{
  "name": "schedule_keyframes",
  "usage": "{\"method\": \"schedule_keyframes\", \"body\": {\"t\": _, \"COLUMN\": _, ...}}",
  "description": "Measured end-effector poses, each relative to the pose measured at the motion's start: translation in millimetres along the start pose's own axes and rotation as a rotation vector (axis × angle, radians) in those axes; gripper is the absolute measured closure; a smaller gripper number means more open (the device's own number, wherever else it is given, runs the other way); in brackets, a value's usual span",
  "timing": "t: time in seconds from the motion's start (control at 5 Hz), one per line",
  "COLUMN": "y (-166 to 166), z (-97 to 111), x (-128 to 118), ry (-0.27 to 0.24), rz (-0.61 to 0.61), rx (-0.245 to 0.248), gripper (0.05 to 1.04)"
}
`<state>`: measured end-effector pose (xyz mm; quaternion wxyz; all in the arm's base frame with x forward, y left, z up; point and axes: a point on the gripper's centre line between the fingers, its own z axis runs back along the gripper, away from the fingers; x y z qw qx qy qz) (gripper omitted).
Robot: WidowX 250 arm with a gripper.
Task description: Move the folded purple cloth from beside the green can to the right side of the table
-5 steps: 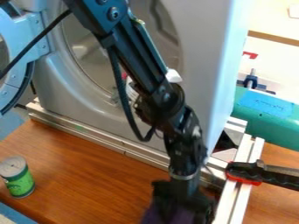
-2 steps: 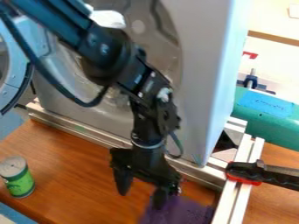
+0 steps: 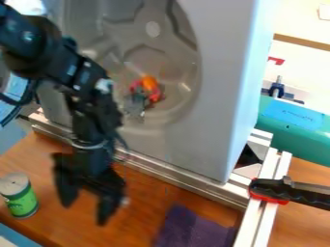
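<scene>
claw spread | green can near it, view-left | purple cloth farther off, view-right

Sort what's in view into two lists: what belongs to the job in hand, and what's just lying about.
Likely in the job, judging by nearness:
the open gripper
the can with a green label
the purple cloth

Apparently just about:
the orange and red thing at the grey housing
the black-handled clamp across the metal rails
the teal container
</scene>
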<state>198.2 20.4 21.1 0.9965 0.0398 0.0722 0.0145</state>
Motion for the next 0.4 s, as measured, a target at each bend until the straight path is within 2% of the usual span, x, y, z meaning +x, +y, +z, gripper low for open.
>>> {"method": "schedule_keyframes", "body": {"t": 0.2, "y": 47, "z": -7, "x": -14, "ry": 0.058, "rz": 0.058, "rx": -0.018, "gripper": 0.083}}
{"method": "schedule_keyframes", "body": {"t": 0.4, "y": 70, "z": -3, "x": -24, "ry": 0.071, "rz": 0.119, "rx": 0.05, "gripper": 0.083}}
